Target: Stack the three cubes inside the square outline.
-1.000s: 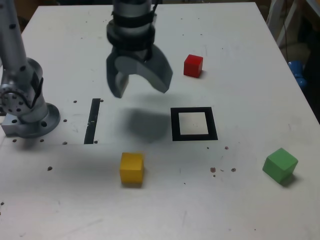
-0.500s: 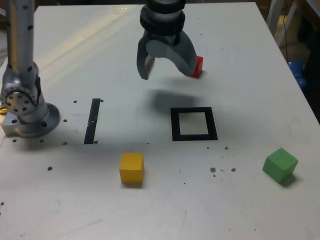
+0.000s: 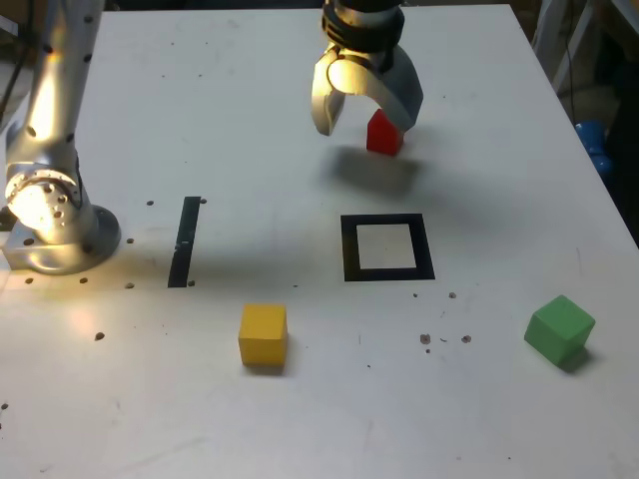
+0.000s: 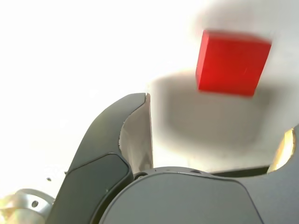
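The red cube (image 3: pixel 382 134) sits on the white table at the back, partly hidden behind one finger of my gripper (image 3: pixel 365 117). My gripper hangs open above the table, its jaws wide apart, holding nothing. In the wrist view the red cube (image 4: pixel 232 62) lies ahead of the open fingers (image 4: pixel 135 135), apart from them. The square outline (image 3: pixel 387 247) is nearer the front, its white centre bare. The yellow cube (image 3: pixel 263 335) rests toward the front at the exterior view's left of the outline. The green cube (image 3: pixel 560 328) lies at the front right.
A thin black strip (image 3: pixel 185 240) lies at the exterior view's left of the outline. The arm's metal base (image 3: pixel 55 215) stands at the left edge. Small dark specks dot the table (image 3: pixel 479 200). Blue objects (image 3: pixel 595 145) show beyond the right edge.
My gripper has moved toward the back and the exterior view's right, from above the area left of the outline to near the red cube. It stayed open. The cubes have not moved.
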Robot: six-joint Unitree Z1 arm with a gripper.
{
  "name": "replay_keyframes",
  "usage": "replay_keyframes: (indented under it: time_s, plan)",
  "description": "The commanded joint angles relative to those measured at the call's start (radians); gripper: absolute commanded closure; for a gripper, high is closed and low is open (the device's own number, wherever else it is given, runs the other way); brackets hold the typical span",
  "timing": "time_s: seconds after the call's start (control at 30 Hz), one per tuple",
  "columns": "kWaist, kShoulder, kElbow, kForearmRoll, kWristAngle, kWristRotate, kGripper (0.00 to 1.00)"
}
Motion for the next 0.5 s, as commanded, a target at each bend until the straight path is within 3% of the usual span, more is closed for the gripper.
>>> replay_keyframes:
  time_s: [0.0,0.47]
  plan:
    - [0.008,0.028,-0.029,0.003,0.004,0.012,0.03]
    - [0.016,0.151,-0.145,0.004,0.02,0.026,0.13]
